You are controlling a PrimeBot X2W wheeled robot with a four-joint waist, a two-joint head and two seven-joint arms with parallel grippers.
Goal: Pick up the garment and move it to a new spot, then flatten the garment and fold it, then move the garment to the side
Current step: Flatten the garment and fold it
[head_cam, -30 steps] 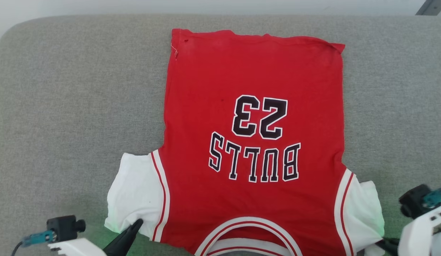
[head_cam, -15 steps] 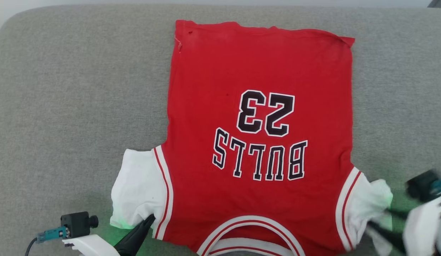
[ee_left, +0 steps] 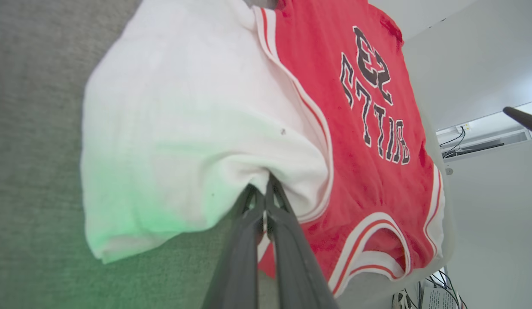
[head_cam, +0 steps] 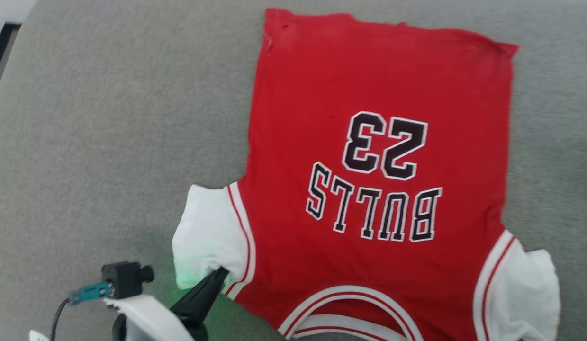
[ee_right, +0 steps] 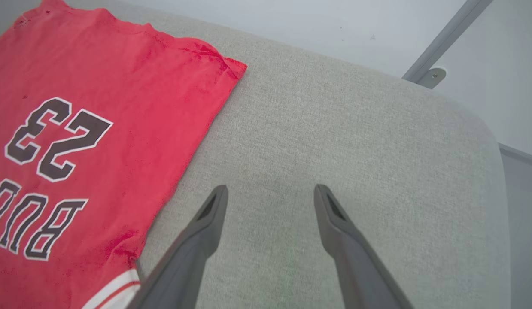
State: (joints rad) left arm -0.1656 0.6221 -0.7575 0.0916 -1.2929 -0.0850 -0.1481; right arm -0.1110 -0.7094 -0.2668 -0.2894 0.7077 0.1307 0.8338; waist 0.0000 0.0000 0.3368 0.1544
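- The red Bulls jersey (head_cam: 378, 156) lies spread flat on the grey cushion (head_cam: 108, 142), collar nearest.
- The right gripper (ee_right: 270, 193) has just released the right sleeve (head_cam: 530, 284); its fingers stand wide apart over bare cushion.
- The left gripper (head_cam: 221, 273) stays pinched on the left sleeve (head_cam: 208, 241); flattening seems nearly done.

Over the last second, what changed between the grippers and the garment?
The right gripper opened, let go of one white sleeve of the garment and drew away over the cushion. The head camera turned too. The left gripper stays shut on the other sleeve; the garment still lies spread flat.
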